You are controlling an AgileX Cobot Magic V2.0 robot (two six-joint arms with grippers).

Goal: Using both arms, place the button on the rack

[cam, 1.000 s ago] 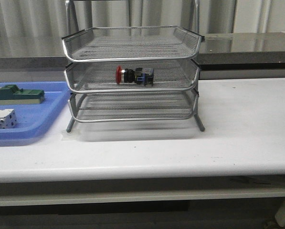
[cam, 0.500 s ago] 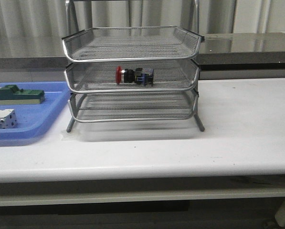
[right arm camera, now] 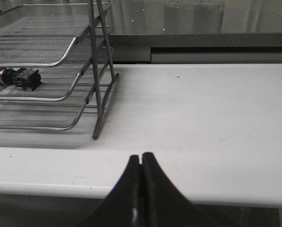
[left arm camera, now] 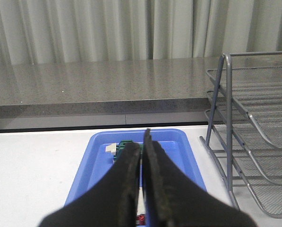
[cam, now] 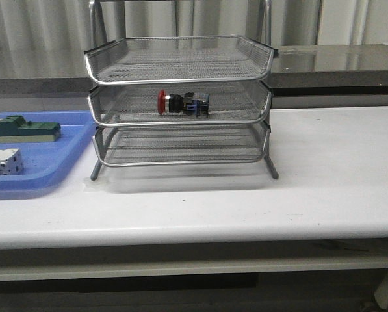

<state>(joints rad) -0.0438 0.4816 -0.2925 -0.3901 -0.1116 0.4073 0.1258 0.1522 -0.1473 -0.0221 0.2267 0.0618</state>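
- Button lies on its side in the middle tier of the rack, red head pointing toward the blue tray's side, blue-black rear block toward the other; the right wrist view shows it too, resting on the mesh.
- Judging by this, the placing itself looks done: nothing holds the button, and neither arm appears in the front view.
- Left claw is closed and empty, held level in front of the blue tray, where a green block and a white block remain.
- Right claw is likewise closed on nothing, near the desk edge, well apart from the rack.
- What is left, if anything, seems only to be parking the arms.
- No brand, label or writing is readable anywhere.
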